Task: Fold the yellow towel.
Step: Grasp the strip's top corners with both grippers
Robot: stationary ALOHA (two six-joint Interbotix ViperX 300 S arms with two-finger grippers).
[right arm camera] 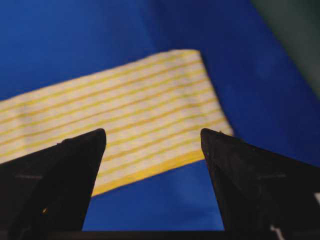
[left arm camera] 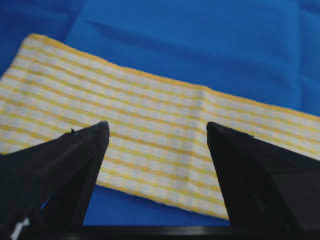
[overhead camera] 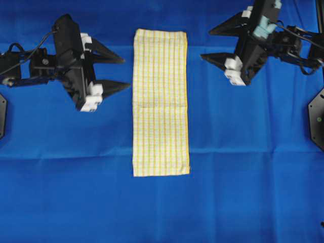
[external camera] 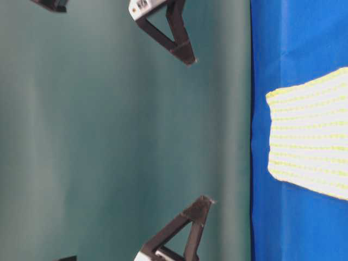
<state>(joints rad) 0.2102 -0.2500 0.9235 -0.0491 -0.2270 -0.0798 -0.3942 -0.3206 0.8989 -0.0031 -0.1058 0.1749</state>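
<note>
The yellow towel (overhead camera: 160, 103) lies flat as a long narrow strip on the blue cloth, running from the far side toward the near side. It also shows in the left wrist view (left arm camera: 150, 130), the right wrist view (right arm camera: 115, 115) and the table-level view (external camera: 310, 136). My left gripper (overhead camera: 124, 72) is open and empty, hovering just left of the towel's upper half. My right gripper (overhead camera: 206, 44) is open and empty, hovering right of the towel's far end. Neither touches the towel.
The plain blue cloth (overhead camera: 243, 192) covers the whole table. A black mount (overhead camera: 317, 119) sits at the right edge and another (overhead camera: 2, 116) at the left edge. A green backdrop (external camera: 109, 130) stands behind the table.
</note>
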